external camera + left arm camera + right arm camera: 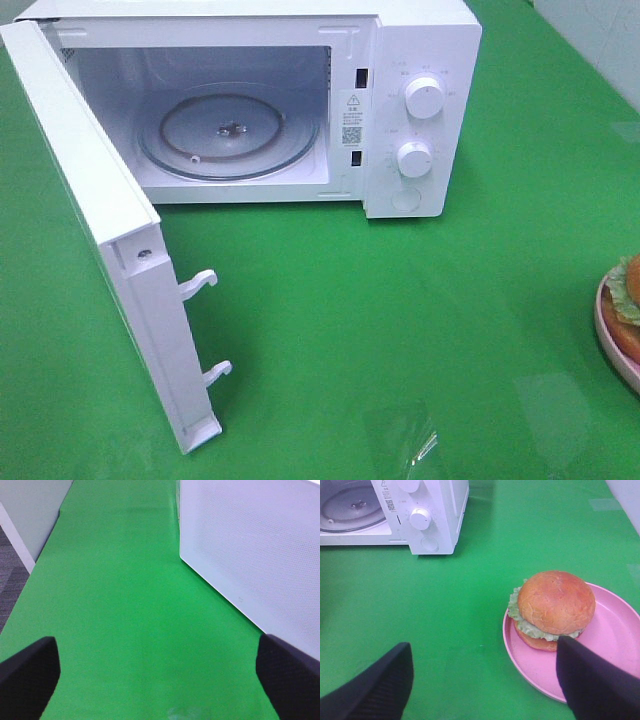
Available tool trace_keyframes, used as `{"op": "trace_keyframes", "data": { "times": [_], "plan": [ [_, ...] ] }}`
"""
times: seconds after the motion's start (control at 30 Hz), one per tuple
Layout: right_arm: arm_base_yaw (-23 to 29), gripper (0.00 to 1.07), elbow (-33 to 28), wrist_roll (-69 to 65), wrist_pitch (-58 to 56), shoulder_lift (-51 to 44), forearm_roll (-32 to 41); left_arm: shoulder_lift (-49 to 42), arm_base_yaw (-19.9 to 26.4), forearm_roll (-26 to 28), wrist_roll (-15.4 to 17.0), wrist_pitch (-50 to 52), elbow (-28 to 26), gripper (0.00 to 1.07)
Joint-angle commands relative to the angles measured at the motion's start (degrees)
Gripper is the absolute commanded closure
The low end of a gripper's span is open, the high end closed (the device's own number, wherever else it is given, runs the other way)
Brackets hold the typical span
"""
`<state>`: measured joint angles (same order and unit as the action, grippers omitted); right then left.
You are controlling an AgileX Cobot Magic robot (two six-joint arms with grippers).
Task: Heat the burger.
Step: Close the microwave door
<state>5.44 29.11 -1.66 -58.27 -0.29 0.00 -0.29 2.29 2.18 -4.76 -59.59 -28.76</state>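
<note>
Microwave [420,60] door [100,220] swung fully open, glass turntable [228,135] bare. Burger [554,609] sits on the pink plate [615,635] on the green table [400,330], well right of the microwave. Right gripper [482,680] wide open, holding nothing, just short of the burger. Left gripper [157,672] wide open, holding nothing, beside the door.

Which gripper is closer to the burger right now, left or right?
The right. The right gripper hangs open just short of the burger on its pink plate, one finger beside it. The left gripper, also open, is over by the microwave door, with no burger in its view.
</note>
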Motion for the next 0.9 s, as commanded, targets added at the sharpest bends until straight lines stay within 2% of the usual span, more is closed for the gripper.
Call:
{"op": "trace_keyframes", "data": {
  "times": [0.03,0.43,0.57,0.6,0.63,0.7,0.73,0.77,0.8,0.83,0.87,0.9],
  "plan": [
    [-0.1,0.31,-0.1,-0.1,0.9,-1.3,-0.5,-1.0,0.2,0.3,-0.2,0.2,0.2,0.07],
    [-0.1,0.31,-0.1,-0.1,0.9,-1.3,-0.5,-1.0,0.2,0.3,0.2,0.6,-0.1,0.08],
    [-0.1,0.31,-0.1,-0.1,0.9,-1.3,-0.5,-0.8,0.2,0.3,0.2,4.1,-1.4,0.14],
    [-0.1,0.31,-0.1,-0.1,0.9,-1.3,-0.5,0.1,0.2,0.3,0.2,7.5,-1.6,0.21],
    [-0.1,0.31,-0.1,-0.1,0.9,-1.3,-0.5,0.1,0.2,0.3,0.2,7.5,-1.6,0.21],
    [-0.1,0.31,-0.1,-0.1,0.9,-1.3,-0.5,2.5,0.2,0.1,0.2,11.4,-1.4,0.35],
    [-0.1,0.31,-0.1,-0.1,0.9,-1.3,-0.5,2.5,0.2,0.1,0.2,11.4,-1.4,0.35],
    [-0.1,0.31,-0.1,-0.1,0.9,-1.3,-0.5,6.3,0.2,-0.2,0.2,15.4,-1.4,0.54],
    [-0.1,0.31,-0.1,-0.1,0.9,-1.3,-0.5,6.3,0.2,-0.2,0.2,15.4,-1.4,0.54],
    [-0.1,0.31,-0.1,-0.1,0.9,-1.3,-0.5,7.7,0.2,-0.3,0.2,17.0,-1.3,0.61],
    [-0.1,0.31,-0.1,-0.1,0.9,-1.3,-0.5,7.7,0.2,-0.3,0.2,17.0,-1.3,0.61],
    [-0.1,0.31,-0.1,-0.1,0.9,-1.3,-0.5,11.0,0.2,-0.3,0.2,20.4,-0.8,0.73]
  ]
}}
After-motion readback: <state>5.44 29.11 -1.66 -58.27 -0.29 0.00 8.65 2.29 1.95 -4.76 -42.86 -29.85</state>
